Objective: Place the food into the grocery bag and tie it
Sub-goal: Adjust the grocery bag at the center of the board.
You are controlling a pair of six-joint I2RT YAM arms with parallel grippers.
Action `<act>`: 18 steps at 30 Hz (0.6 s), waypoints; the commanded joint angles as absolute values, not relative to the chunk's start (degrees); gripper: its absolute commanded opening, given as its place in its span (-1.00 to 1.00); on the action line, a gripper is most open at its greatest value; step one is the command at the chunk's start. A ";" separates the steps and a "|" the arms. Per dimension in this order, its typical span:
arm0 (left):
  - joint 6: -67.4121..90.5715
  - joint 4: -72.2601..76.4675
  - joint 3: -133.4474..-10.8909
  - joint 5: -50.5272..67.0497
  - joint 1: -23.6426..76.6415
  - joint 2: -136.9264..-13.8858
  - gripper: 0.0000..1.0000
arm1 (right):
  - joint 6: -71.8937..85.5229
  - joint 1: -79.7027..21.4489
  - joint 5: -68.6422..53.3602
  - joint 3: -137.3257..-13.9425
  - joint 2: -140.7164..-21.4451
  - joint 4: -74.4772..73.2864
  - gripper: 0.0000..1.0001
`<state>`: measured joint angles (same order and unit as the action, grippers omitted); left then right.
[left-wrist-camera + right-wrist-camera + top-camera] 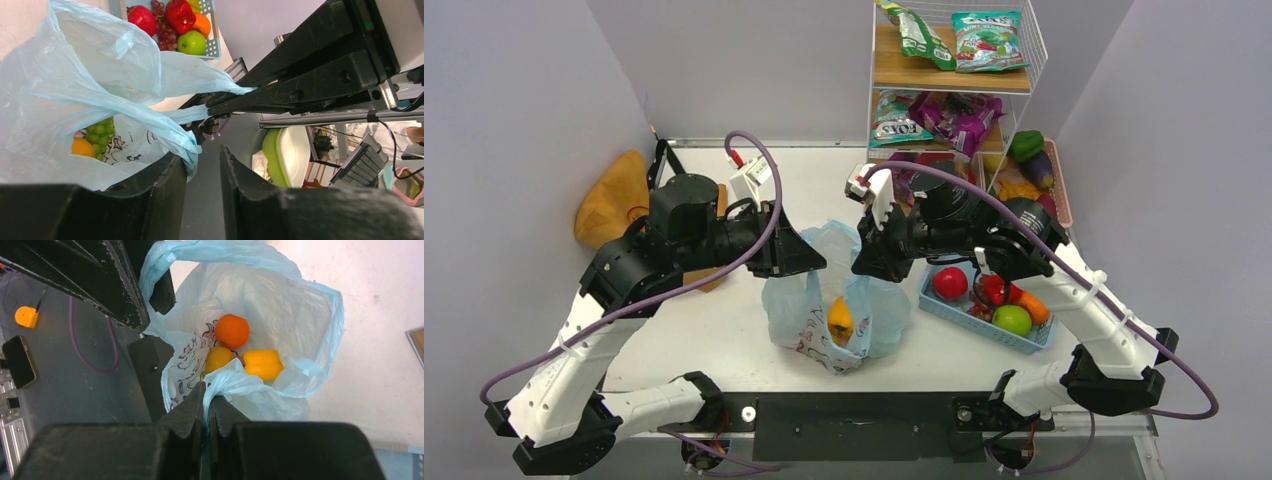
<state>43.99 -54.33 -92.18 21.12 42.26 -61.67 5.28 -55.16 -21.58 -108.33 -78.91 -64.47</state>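
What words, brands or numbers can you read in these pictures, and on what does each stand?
"FOXS": on a packet on the middle shelf of the wire rack.
top-shelf packets: print too blurred to read.
grocery bag: cartoon print only, no legible words.

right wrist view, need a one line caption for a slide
Right pincer shut on a fold of the light blue grocery bag, an orange and a yellow pepper lying inside.

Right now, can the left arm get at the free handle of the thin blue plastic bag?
Probably yes. The left fingers stand open, and that handle of the thin light blue plastic bag lies against one of them, nothing between. The right fingers pinch the other handle.
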 commanded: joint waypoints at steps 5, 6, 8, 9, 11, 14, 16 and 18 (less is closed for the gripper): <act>41.37 -58.62 -91.38 17.86 41.97 -58.69 0.06 | 2.12 -55.00 -29.18 -106.92 -79.46 -60.00 -1.00; 40.71 -59.76 -92.24 16.66 41.94 -58.70 0.09 | 2.07 -55.01 -29.71 -106.90 -79.55 -59.88 -1.00; 39.70 -63.24 -93.83 14.37 41.95 -58.78 0.13 | 1.98 -55.08 -30.82 -106.83 -79.97 -59.71 -1.00; 39.24 -65.47 -94.37 13.55 41.95 -58.79 0.14 | 1.92 -55.09 -31.19 -106.86 -80.37 -59.66 -1.00; 38.74 -68.50 -96.26 11.35 41.95 -58.93 0.18 | 1.98 -55.15 -31.88 -106.75 -81.04 -59.62 -1.00; 38.20 -72.36 -99.33 8.35 41.93 -59.14 0.21 | 2.12 -55.46 -33.33 -106.32 -81.73 -59.65 -1.00; 37.89 -75.75 -100.67 5.82 41.94 -58.79 0.20 | 2.19 -55.82 -33.88 -105.77 -82.14 -59.61 -1.00; 37.77 -77.63 -102.03 3.77 41.98 -58.07 0.17 | 2.14 -56.11 -34.06 -105.17 -82.44 -59.63 -1.00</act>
